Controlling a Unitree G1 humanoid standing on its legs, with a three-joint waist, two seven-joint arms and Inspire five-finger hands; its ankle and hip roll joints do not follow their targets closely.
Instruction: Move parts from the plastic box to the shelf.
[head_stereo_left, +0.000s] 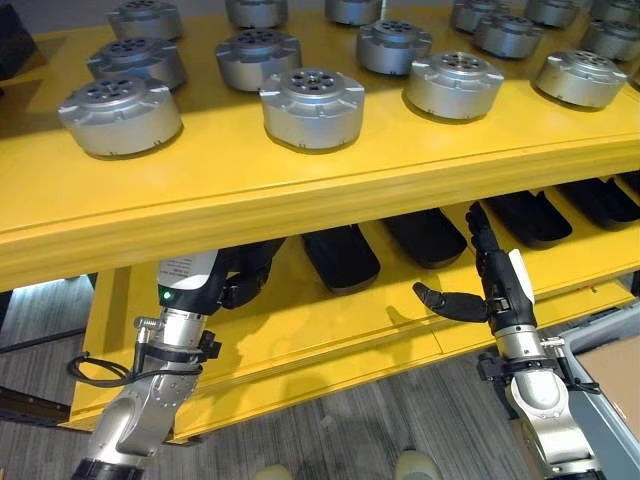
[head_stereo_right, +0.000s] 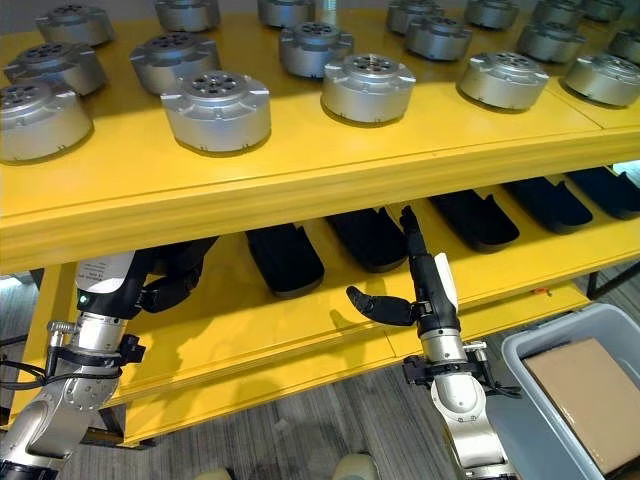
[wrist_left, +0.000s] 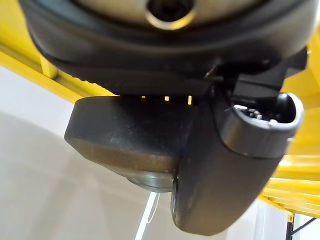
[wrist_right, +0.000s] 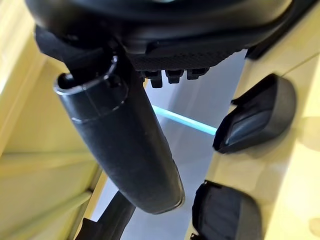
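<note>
Reaching under top board: left robot hand (head_stereo_left: 240, 280), fingers beneath the yellow shelf (head_stereo_left: 300, 190); closed.
Left wrist view: dark black part (wrist_left: 130, 135) right against the hand, thumb across it; grip not clear.
Right robot hand (head_stereo_left: 490, 285): raised at lower tier front, fingers straight up, thumb out sideways, spread wide, holding nothing.
Black parts (head_stereo_left: 340, 255): row on lower tier, elongated, long axes running front to back, rounded ends toward the front edge.
Relative to right robot hand: nearest black part (head_stereo_right: 472, 218) just left of the fingers, apart, not touching.
Silver round parts (head_stereo_left: 312, 105): rows on top tier, upright, flat faces with hole rings up.
Plastic box (head_stereo_right: 560, 400): grey, lower right beside right arm, brown cardboard piece (head_stereo_right: 590, 385) inside.
Writing: white label on left wrist, print too small to read.
</note>
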